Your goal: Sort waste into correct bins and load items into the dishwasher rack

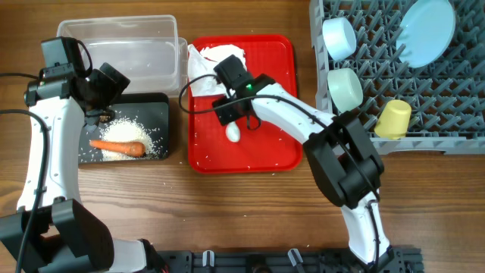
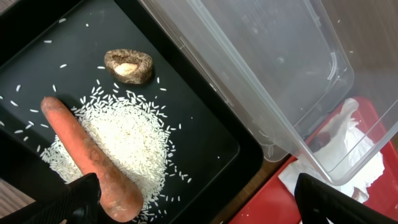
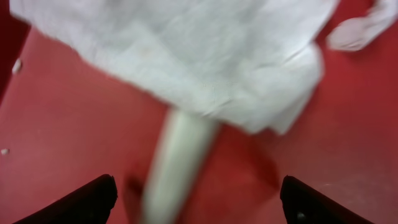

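The black tub (image 1: 158,106) holds the carrot (image 1: 119,147), a heap of rice (image 1: 129,135) and, in the left wrist view, a brown lump (image 2: 129,65). My left gripper (image 1: 101,114) hovers open and empty over that tub; its fingertips (image 2: 199,211) are high above and behind the carrot. The clear tub (image 1: 121,45) stands behind it. White napkins (image 1: 216,61) and the white spoon (image 1: 233,133) lie on the red tray (image 1: 265,152). My right gripper (image 1: 239,120) is open just above the spoon (image 3: 177,162), next to the napkins (image 3: 186,56).
The grey rack (image 1: 439,91) at the right holds the plate (image 1: 428,30), two bowls (image 1: 339,36) (image 1: 345,87) and the yellow cup (image 1: 393,119). A few rice grains lie scattered on the red tray. The clear tub's wall (image 2: 261,62) is close to my left gripper.
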